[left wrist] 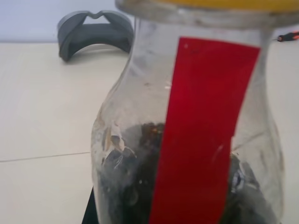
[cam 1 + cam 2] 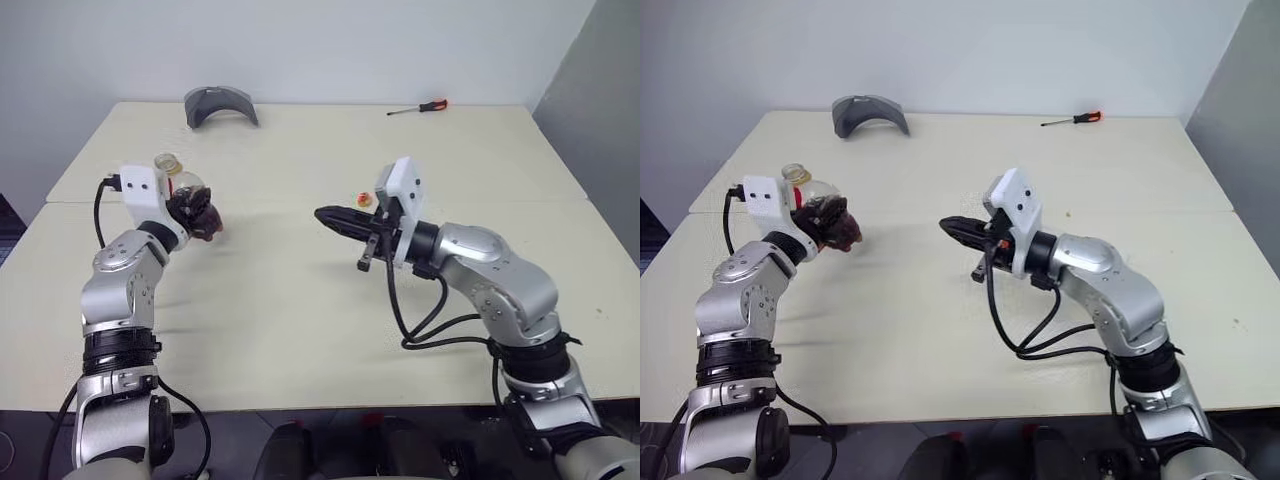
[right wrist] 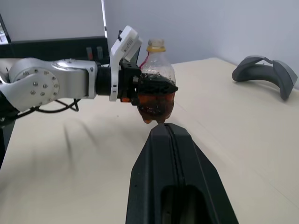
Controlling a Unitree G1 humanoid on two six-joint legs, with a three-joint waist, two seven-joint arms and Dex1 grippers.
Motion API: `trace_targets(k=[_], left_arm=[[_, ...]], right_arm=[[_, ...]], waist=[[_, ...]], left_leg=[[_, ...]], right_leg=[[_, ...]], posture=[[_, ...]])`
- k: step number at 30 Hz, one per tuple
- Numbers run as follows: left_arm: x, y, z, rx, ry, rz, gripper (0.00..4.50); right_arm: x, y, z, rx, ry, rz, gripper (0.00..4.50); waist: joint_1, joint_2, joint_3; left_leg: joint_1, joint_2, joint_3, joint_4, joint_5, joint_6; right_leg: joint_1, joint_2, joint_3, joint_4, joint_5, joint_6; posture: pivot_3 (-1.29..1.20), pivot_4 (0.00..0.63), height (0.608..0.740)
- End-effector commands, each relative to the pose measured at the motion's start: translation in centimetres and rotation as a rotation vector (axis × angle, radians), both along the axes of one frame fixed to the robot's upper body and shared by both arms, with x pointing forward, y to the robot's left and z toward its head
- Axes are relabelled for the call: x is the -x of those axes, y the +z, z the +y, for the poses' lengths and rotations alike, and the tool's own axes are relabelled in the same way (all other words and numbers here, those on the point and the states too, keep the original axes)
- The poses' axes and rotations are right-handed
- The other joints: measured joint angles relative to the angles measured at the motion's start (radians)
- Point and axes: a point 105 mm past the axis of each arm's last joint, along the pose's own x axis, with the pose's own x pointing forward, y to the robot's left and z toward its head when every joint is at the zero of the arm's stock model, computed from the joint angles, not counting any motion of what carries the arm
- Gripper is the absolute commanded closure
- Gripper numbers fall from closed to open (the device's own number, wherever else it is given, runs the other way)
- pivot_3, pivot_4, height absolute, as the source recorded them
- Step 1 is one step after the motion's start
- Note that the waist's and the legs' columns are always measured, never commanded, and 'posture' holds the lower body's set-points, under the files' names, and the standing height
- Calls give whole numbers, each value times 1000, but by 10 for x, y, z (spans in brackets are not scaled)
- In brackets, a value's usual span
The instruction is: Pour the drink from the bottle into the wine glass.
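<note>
2 head eyes overlook the table (image 2: 300,330); wrist cameras closely share the bottle (image 3: 156,88).

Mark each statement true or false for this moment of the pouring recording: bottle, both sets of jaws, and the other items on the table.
1. The left gripper holds the bottle off the table. True.
2. The bottle is empty. False: dark drink fills its lower part.
3. The right gripper has its jaws shut on nothing. True.
4. The screwdriver lies next to the bottle. False: it lies at the far edge.
5. The bottle's yellow cap is at its top. True.
</note>
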Motion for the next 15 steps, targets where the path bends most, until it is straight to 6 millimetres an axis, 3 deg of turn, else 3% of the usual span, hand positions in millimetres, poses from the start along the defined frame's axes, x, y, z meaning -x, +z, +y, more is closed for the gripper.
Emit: trace_targets(k=[1,15], left_arm=[[-4,21,15,21,56,-95,3367],[-14,-20,16,30,80,-26,3367]], right_arm=[[5,3,7,-20,-10,-31,4500],[0,-2,10,-10,-37,-19,4500]], waist=[[0,-1,-1],[-1,-2,-1]], left_leg=[[0,0,0,0,0,0],[0,0,0,0,0,0]], right_leg=[[0,0,0,0,0,0],[0,0,-1,0,0,0]], posture=[[0,150,740],[0,150,740]])
